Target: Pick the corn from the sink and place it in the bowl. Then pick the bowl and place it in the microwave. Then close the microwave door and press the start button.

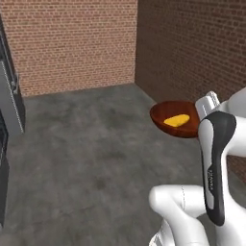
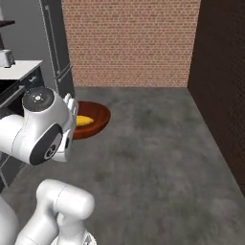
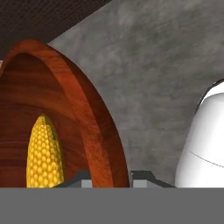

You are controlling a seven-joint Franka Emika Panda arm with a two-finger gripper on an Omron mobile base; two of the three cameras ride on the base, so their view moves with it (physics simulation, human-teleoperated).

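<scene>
We see the gripper [image 3: 111, 177] closed on the rim of the bowl [image 1: 168, 110], holding it above the grey floor [image 1: 96, 158]; the corn [image 1: 176, 120] lies inside, its long axis running along the bowl's bottom

Beneath us spreads a mottled grey concrete floor [image 1: 86, 158], running back to where it meets a light brick wall [image 1: 72, 43] and, at the side, a darker brick wall [image 1: 192, 48]. We see the bowl [image 1: 173, 118] held up above this floor, not resting on it, and the bowl is what carries the corn [image 1: 177, 120], which lies along its inside. In the hand view, the bowl's rim passes between the two fingertips of the hand [image 3: 111, 177], with the floor behind.
</scene>
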